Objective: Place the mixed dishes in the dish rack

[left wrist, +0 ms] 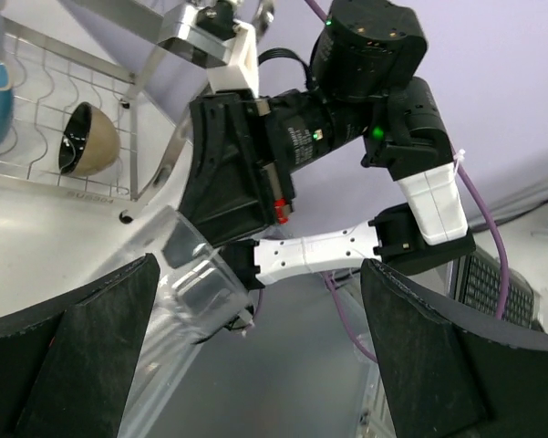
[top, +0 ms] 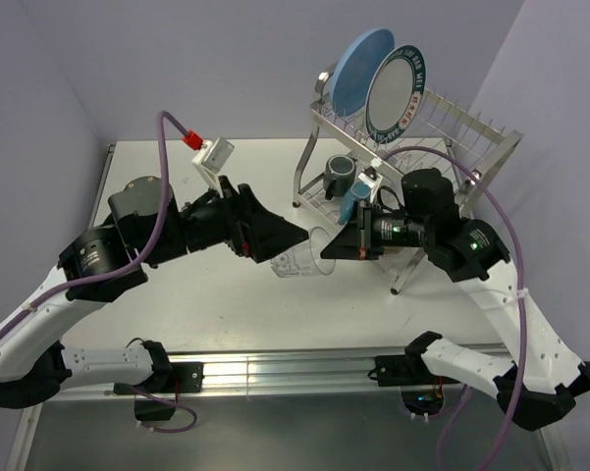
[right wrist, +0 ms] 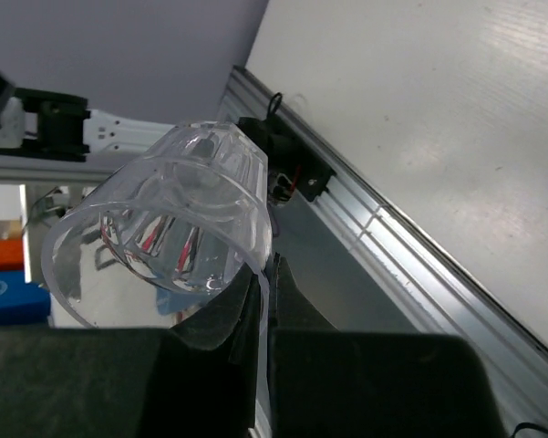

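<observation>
Starting at the right gripper (right wrist: pixel 266 274): its fingers (right wrist: pixel 214 328) are clamped tight on the thin wall of the clear glass (right wrist: pixel 164 214), right at the rim. As far as can be made out, one finger is inside the mouth and one outside. So the glass is carried by the right arm alone. The left gripper (left wrist: pixel 255 269) is seen with its fingers spread wide. The glass sits in the gap between them, nearer one finger, and no contact can be made out there.

The glass is held just in front of the dish rack (top: pixel 442 132), off its near left corner, and looks to be lifted off the surface (top: pixel 226 304). It's held tipped over, not upright. The long axis runs roughly along the rack's front, with the mouth toward the right wrist and the base pointed away from the rack, toward the left arm.

That's probably what the next move hangs on. The rack is much closer to the right arm, so the glass would likely need to be swung back toward the rack and turned mouth-down over the prongs. Up top in the rack, the large light-blue plate (top: pixel 358 67) and the white lettered-rim plate (top: pixel 398 90) are already stood. Lower down, a dark mug (top: pixel 339 175) and a light-blue cup (top: pixel 352 204) are parked.
</observation>
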Robot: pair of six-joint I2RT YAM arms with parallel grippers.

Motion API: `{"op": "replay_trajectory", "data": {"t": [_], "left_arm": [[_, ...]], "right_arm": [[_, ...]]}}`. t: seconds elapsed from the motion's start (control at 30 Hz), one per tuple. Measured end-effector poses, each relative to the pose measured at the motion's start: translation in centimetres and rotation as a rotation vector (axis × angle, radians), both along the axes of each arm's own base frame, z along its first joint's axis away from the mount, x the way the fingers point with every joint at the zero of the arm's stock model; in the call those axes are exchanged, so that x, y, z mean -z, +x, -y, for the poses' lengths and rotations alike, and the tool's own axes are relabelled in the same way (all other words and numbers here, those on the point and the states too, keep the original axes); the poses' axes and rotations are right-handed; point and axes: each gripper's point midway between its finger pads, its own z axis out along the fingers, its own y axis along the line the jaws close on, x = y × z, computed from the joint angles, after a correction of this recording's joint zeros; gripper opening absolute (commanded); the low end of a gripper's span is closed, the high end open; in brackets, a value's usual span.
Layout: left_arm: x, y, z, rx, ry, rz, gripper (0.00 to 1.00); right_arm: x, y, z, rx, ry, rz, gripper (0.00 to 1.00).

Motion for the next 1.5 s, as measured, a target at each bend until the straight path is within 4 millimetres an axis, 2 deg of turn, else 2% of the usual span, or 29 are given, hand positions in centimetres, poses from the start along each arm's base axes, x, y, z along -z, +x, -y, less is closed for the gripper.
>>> {"op": "replay_trajectory", "data": {"t": [0.1,0.27,0.4,0.57,0.7,0.83,1.27,1.5], "left_arm": [[-0.3,0.0,0.6,0.039,0.012,0.023,0.99],[-1.1,-0.2,0.1,0.080,0.008,0.070,0.99],[-1.5,-1.1,-0.2,0.136,-0.001,0.094,0.99],[-2.0,-3.1,0.0,0.254,-0.044,0.113,0.94],[-1.6,-4.3,0.7,0.336,-0.073,0.104,0.95],[-1.0,-4.4,0.9,0.348,-0.080,0.089,0.94],[-1.7,-4.5,0.6,0.343,-0.121,0.115,0.93],[-2.4,-4.5,0.4,0.339,-0.161,0.136,0.92]], "right_arm": [[-1.5,-1.5,0.6,-0.020,0.059,0.002,0.00],[-4.1,-4.2,1.4,-0.076,0.169,-0.011,0.00],[-5.1,-5.0,1.8,-0.114,0.248,-0.038,0.00],[-6.3,-6.0,1.6,-0.168,0.316,-0.073,0.00],[-6.9,-6.0,1.5,-0.185,0.341,-0.086,0.00],[-7.5,-5.5,1.5,-0.172,0.359,-0.083,0.00],[-8.7,-5.2,1.5,-0.170,0.394,-0.087,0.00],[-10.0,-5.2,1.3,-0.188,0.448,-0.091,0.00]]}}
